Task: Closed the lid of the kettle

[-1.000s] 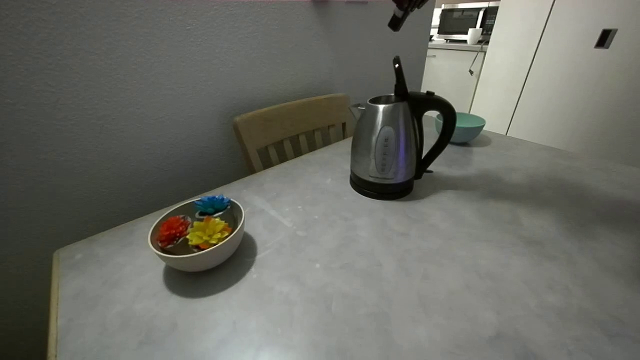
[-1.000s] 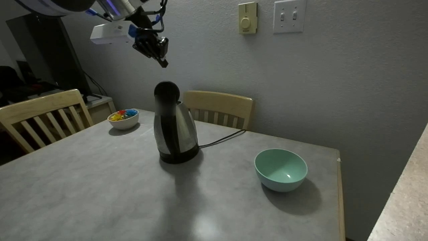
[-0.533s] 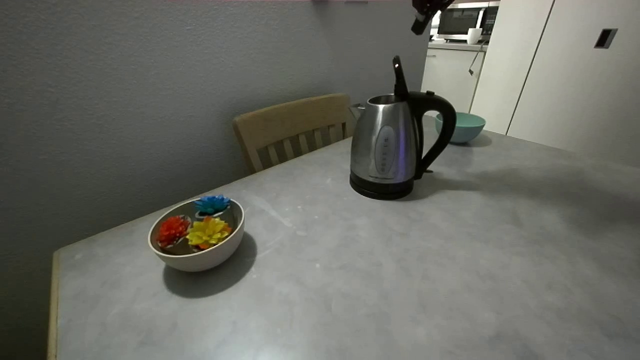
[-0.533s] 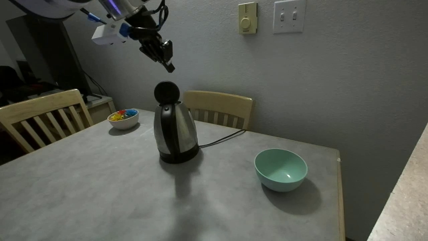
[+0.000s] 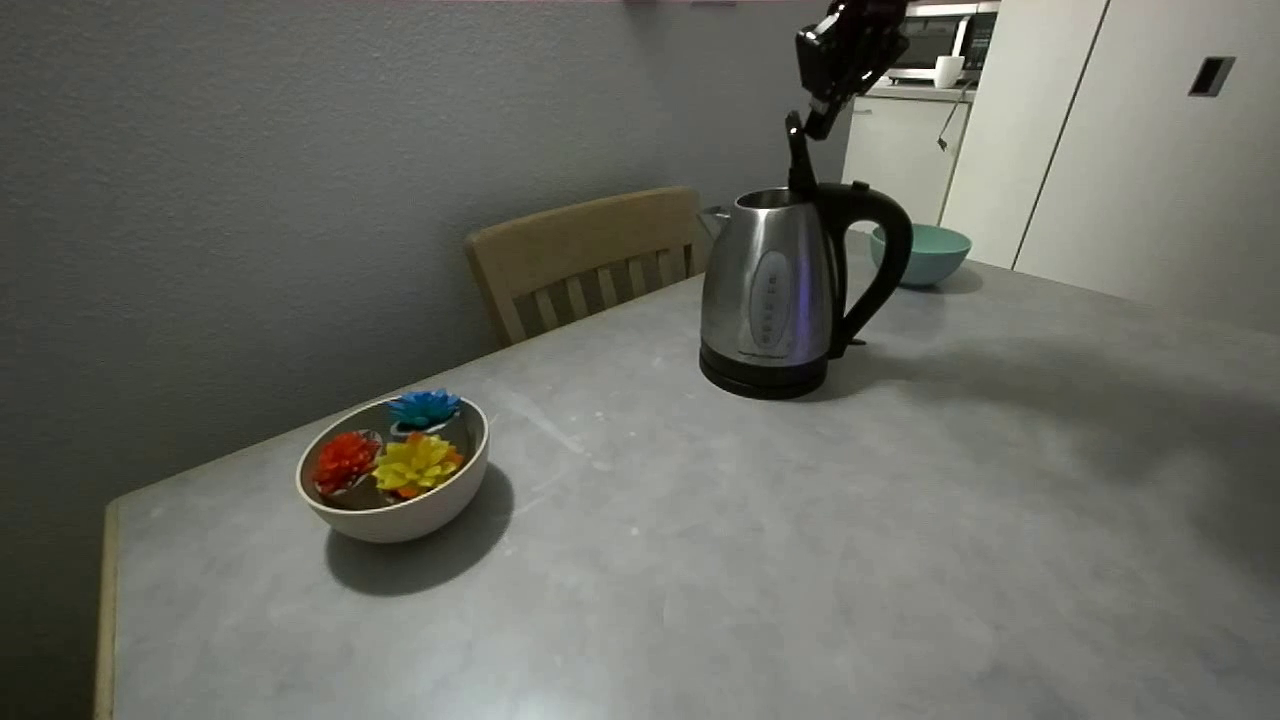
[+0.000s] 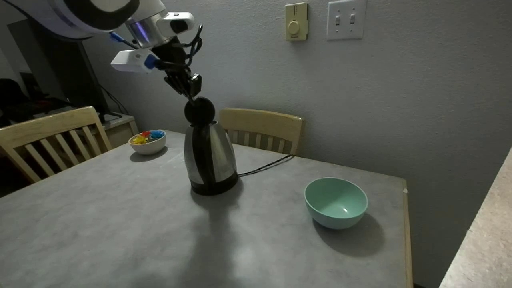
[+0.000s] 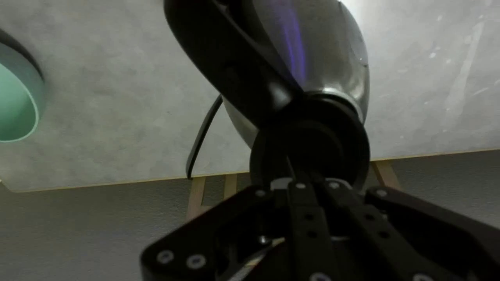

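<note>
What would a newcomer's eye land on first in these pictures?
Most likely the steel kettle on the table, its black lid standing open and the gripper close by. Next, the colorful flower-shaped pieces in the white bowl near a corner, then the mint bowl on the kettle's other side.

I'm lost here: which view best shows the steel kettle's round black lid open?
An exterior view: the lid stands edge-on above the open kettle. Its round face shows in an exterior view; the wrist view has it close, partly behind the end effector.
</note>
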`<state>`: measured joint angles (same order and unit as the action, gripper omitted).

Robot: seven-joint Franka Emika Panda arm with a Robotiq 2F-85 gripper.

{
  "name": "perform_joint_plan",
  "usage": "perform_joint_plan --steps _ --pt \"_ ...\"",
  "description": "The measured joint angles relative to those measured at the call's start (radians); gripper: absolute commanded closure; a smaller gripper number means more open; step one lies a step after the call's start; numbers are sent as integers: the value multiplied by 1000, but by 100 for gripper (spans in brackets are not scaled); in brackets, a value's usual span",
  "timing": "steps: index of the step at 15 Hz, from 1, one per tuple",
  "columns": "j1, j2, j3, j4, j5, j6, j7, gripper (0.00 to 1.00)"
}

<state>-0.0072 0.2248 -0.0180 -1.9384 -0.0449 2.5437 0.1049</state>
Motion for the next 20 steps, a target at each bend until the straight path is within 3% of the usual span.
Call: perform_joint_plan --steps 5,10,17,20 --pt "0 107 35 85 56 8 -115 100" --pt "0 183 45 166 56 -5 -148 100" --pt "-1 287 35 356 50 -230 -129 100" --pt "4 302 35 384 42 -253 -133 100"
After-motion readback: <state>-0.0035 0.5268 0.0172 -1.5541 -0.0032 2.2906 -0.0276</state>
